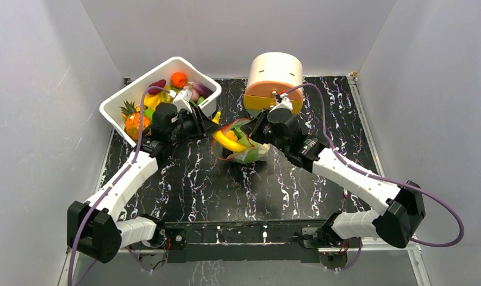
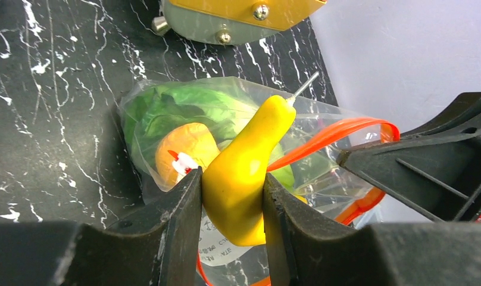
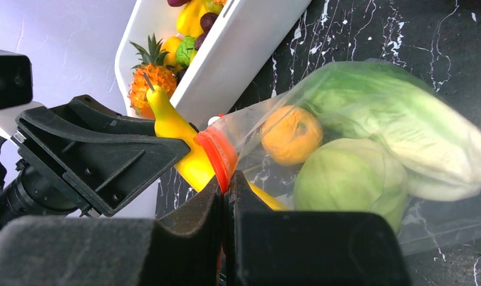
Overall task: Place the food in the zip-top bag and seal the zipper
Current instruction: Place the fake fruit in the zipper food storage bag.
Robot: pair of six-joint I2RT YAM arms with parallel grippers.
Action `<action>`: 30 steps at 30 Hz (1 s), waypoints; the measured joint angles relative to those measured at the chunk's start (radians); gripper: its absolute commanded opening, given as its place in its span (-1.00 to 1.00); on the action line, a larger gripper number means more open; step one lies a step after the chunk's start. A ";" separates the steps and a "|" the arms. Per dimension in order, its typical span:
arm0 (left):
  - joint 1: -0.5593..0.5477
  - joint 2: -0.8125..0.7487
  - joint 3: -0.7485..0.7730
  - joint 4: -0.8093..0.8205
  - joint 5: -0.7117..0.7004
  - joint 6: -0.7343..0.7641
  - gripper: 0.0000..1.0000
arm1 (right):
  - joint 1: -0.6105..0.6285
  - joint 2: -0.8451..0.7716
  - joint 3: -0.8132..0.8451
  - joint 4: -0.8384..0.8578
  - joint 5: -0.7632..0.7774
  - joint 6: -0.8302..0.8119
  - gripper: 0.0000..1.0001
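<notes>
L gripper [image 2: 232,179] was part-open, jaws clamped on a yellow banana-like toy [image 2: 244,161] whose tip lay at the mouth of the zip-top bag [image 1: 254,154]. The bag sat mid-frame in top view, w/ the white tub [image 1: 116,110] at upper left. R gripper [image 3: 226,187] was pinched tight on the zipper [image 3: 217,154]. Inside the bag: lettuce [image 3: 393,113], cabbage [image 3: 345,179], orange piece [image 3: 291,134].

Black, white-veined tabletop [image 1: 184,179] carrying three things.
A white tub [image 1: 114,118] sits at the far left, set at an angle to the edges and heaped with toy food [image 1: 178,79]. A round cream-and-orange drawer box [image 1: 277,71] stands at the far edge, right of centre. Nearer, between the two, lies a clear zip-top bag [image 1: 256,154] with more green and orange pieces showing through the plastic.
</notes>
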 measured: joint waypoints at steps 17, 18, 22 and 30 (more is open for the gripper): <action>-0.072 -0.108 -0.139 0.239 -0.017 -0.024 -0.86 | 0.000 -0.013 -0.076 0.127 0.012 0.203 -1.00; -0.073 -0.109 -0.144 0.255 -0.008 -0.007 -0.86 | 0.000 -0.017 -0.080 0.134 0.012 0.216 -1.00; -0.078 -0.111 -0.153 0.304 0.014 0.045 -0.86 | 0.000 -0.034 -0.085 0.145 0.007 0.262 -1.00; -0.099 -0.206 -0.231 0.339 -0.050 0.193 -0.93 | 0.000 -0.076 -0.117 0.154 0.005 0.301 -1.00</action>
